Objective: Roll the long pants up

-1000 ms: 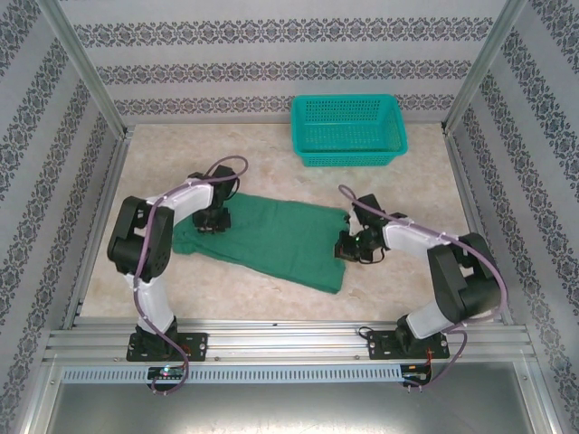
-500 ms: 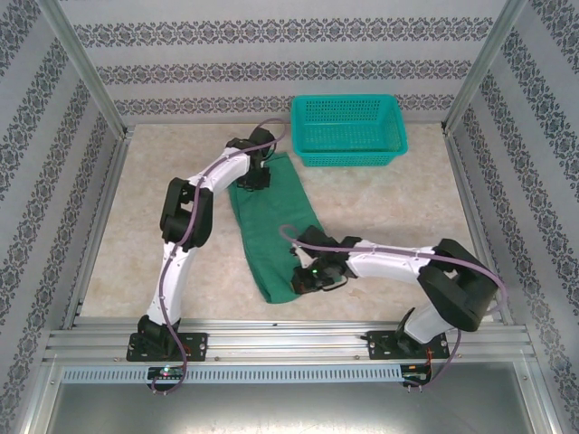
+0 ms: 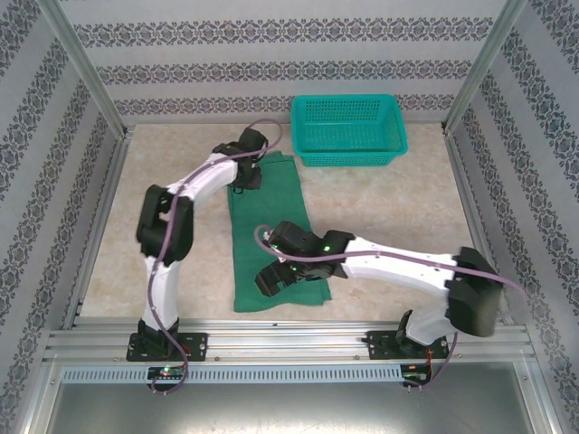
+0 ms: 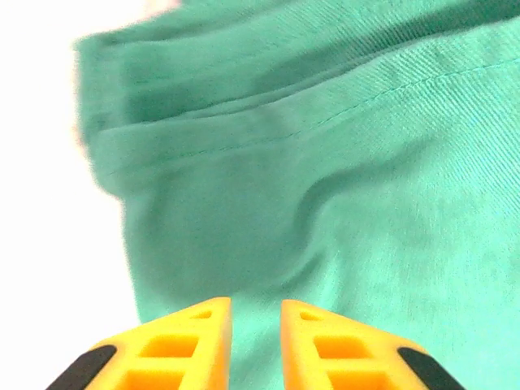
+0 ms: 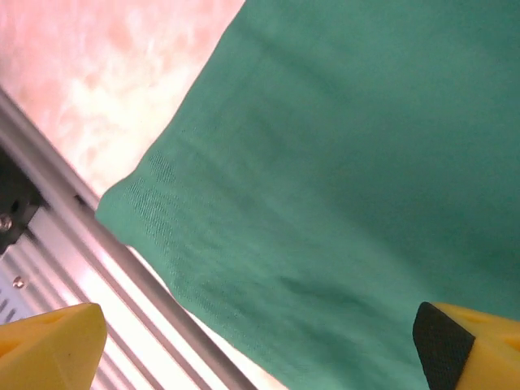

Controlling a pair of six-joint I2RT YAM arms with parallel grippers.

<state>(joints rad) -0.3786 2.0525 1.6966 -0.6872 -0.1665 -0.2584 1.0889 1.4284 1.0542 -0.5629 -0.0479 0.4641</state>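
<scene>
The long pants (image 3: 271, 226) lie folded as a narrow dark green strip running from near the basket down to the table's front edge. My left gripper (image 3: 246, 174) is moving above the strip's far end. In the left wrist view its yellow fingers (image 4: 195, 341) stand close together, slightly apart above the pants (image 4: 325, 187), holding nothing. My right gripper (image 3: 279, 276) hovers over the near end. Its fingers (image 5: 57, 341) are spread wide over the pants (image 5: 341, 179), holding nothing.
A teal mesh basket (image 3: 348, 127) stands at the back right, just beyond the pants' far end. The aluminium rail (image 3: 289, 339) at the front edge lies just below the near hem and is seen as the rail (image 5: 57, 244) from the right wrist. Patterned walls enclose the table.
The pants swung from lying crosswise to lying lengthwise and straightened. The left gripper carried one end towards the basket; the right arm reached left over the near end and opened.
</scene>
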